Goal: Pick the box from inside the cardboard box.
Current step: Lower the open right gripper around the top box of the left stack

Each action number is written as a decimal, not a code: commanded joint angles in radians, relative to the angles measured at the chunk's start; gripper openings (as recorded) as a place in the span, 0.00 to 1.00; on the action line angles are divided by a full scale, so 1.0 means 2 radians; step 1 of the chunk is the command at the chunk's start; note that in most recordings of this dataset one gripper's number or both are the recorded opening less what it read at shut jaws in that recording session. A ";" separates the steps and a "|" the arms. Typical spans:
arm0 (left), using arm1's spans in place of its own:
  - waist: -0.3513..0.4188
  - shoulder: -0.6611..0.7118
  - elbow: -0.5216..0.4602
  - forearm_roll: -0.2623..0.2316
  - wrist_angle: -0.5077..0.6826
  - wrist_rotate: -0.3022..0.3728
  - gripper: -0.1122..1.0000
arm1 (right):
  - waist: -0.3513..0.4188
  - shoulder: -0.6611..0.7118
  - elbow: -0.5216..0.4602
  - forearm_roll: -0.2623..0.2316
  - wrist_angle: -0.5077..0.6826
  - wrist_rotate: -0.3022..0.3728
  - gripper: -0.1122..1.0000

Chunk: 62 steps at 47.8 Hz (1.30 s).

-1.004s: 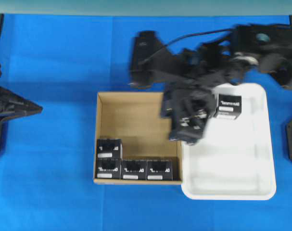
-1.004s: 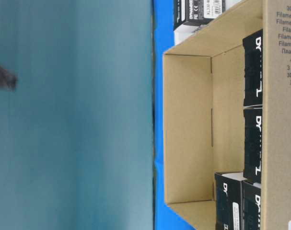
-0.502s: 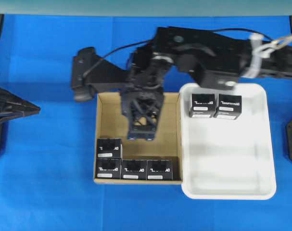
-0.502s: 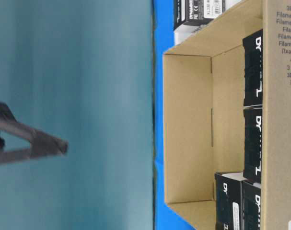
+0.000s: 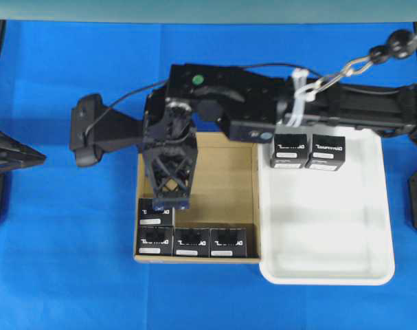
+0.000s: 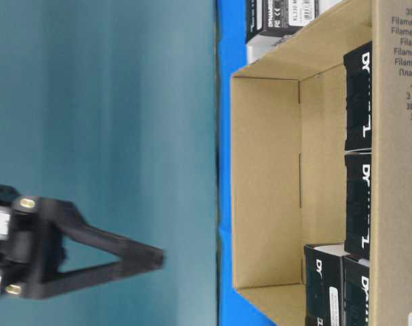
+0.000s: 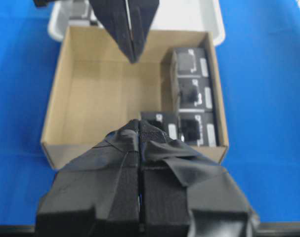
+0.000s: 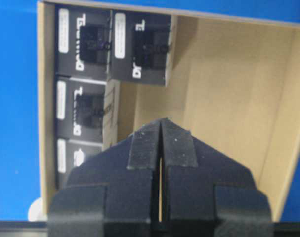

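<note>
The cardboard box (image 5: 222, 179) lies mid-table with several black boxes along its near and left sides. One box (image 5: 155, 212) sits alone in a second row at the left. My right gripper (image 5: 171, 203) hangs shut and empty just above that box's right edge, reaching across from the right. In the right wrist view its shut tips (image 8: 161, 121) sit over the carton floor (image 8: 229, 89), beside the boxes (image 8: 140, 49). My left gripper (image 5: 40, 158) stays shut at the far left, outside the carton; its tips (image 7: 140, 121) point at the carton (image 7: 90, 98).
A white tray (image 5: 332, 234) touches the carton's right wall and holds two black boxes (image 5: 290, 149) at its far end. The right arm spans the carton's far wall and the tray's top. Blue cloth covers the table.
The right arm swung left from over the tray edge to the carton's left side, gripper shut throughout. The tray's second box came into sight. The left gripper drew back slightly left.
</note>
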 commanded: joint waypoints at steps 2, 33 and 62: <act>0.002 -0.007 -0.018 0.002 0.004 0.000 0.04 | 0.006 0.018 0.000 0.002 -0.012 -0.005 0.07; 0.004 -0.011 -0.017 0.002 0.009 0.000 0.04 | 0.018 0.056 0.005 0.000 -0.053 -0.010 0.17; 0.004 -0.013 -0.017 0.002 0.010 -0.001 0.04 | -0.018 0.056 0.004 0.108 -0.051 0.003 0.99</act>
